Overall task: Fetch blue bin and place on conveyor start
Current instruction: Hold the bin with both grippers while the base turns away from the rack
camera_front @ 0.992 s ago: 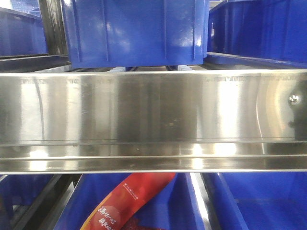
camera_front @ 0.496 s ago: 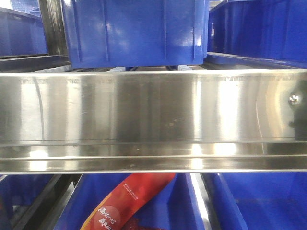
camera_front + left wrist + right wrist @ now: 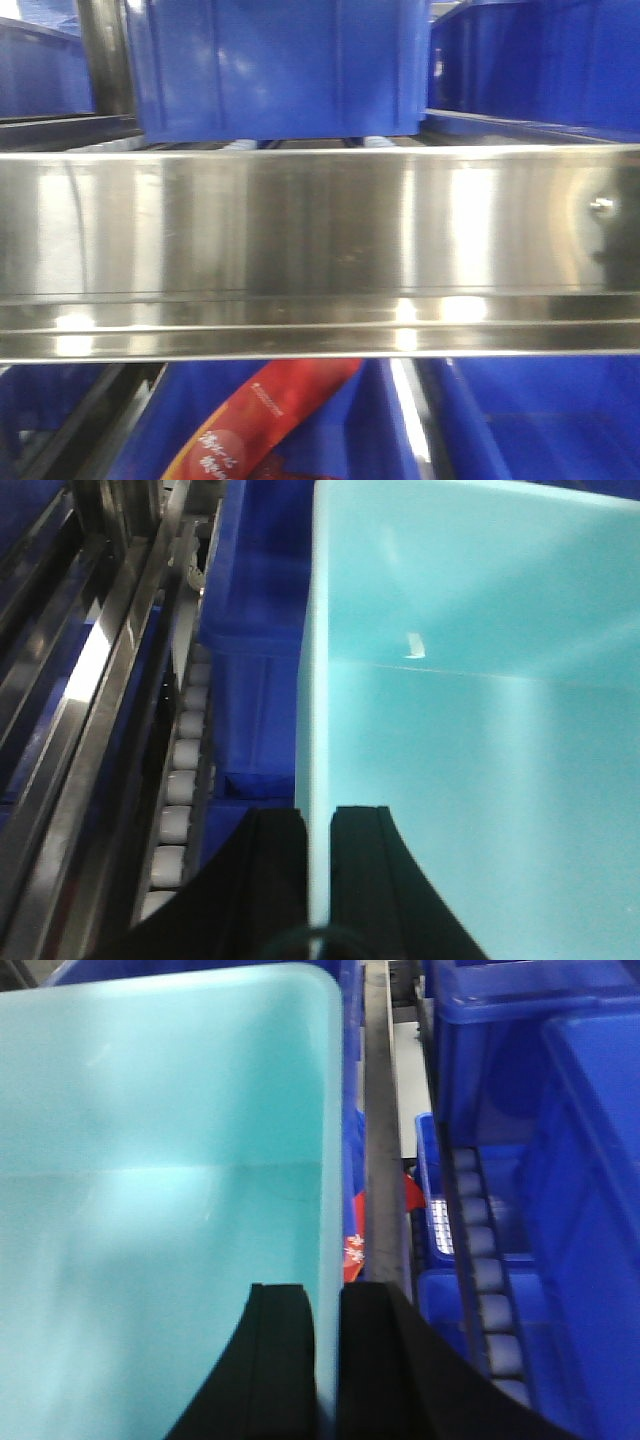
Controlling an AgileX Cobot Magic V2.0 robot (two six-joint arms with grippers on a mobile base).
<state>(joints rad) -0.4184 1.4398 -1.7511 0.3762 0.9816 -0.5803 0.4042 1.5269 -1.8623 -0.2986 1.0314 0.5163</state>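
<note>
From the front camera I mostly see the stainless-steel shelf rail (image 3: 320, 250), a wide band that crosses the whole view. Navy crates (image 3: 280, 70) sit on the level above it, with more of them below. The blue bin (image 3: 480, 760) does not show in that view. In both wrist views it appears as a pale aqua tub with plain walls, set among the navy crates in the racking. The left wrist view has a roller track (image 3: 180, 780) running along its left side, with a navy crate between the track and the bin. My left end effector (image 3: 319, 820) is narrowed onto the bin's left wall, one black finger inside and one outside. My right end effector (image 3: 325, 1295) pinches the right wall (image 3: 150, 1190) the same way. A red printed packet (image 3: 270, 420) lies in a lower crate.
</note>
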